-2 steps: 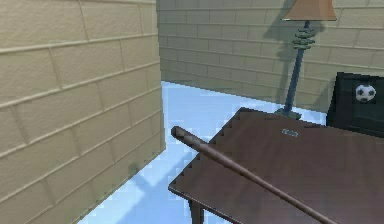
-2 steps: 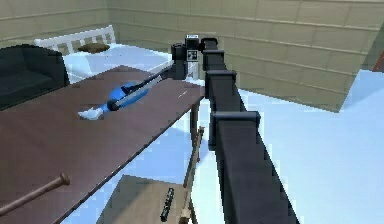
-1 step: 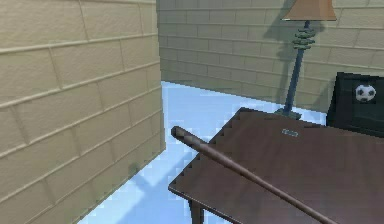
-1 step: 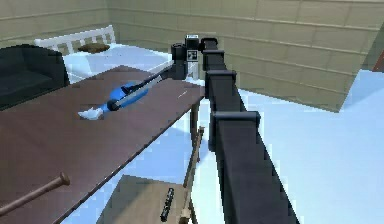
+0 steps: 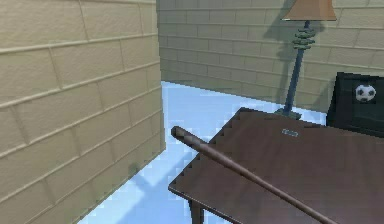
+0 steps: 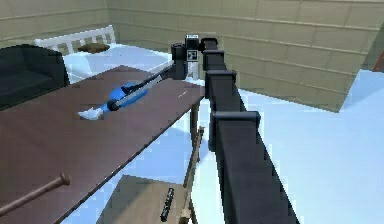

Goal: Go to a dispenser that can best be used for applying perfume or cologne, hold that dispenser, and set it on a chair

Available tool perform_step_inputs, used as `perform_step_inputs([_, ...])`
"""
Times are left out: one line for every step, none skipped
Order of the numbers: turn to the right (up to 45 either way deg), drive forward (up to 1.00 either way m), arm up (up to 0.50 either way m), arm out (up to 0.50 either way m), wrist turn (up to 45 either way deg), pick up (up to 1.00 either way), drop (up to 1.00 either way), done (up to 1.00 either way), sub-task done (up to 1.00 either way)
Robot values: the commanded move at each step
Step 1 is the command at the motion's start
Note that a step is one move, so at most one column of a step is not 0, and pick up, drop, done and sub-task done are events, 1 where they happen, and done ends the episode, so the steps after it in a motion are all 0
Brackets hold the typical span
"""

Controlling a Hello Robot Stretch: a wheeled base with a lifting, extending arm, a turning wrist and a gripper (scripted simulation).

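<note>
Dispenser-like blue-and-white object [image 6: 120, 98] lies on brown table [image 6: 60, 150] near gripper [image 6: 178, 68], can't tell if held; lift and placing on left dark armchair [image 6: 30, 70] not done.

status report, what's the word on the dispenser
Gripper at table's far corner, can't tell if holding anything. Blue-and-white thing lies on table near it. Bat on table, chair alongside.
</note>
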Motion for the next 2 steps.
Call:
perform_step_inputs([0.0, 0.0, 0.0, 0.0, 0.0, 0.0, 1.0, 0.0, 0.0])
perform_step_inputs([0.0, 0.0, 0.0, -0.1, 0.0, 0.0, 0.0, 0.0, 0.0])
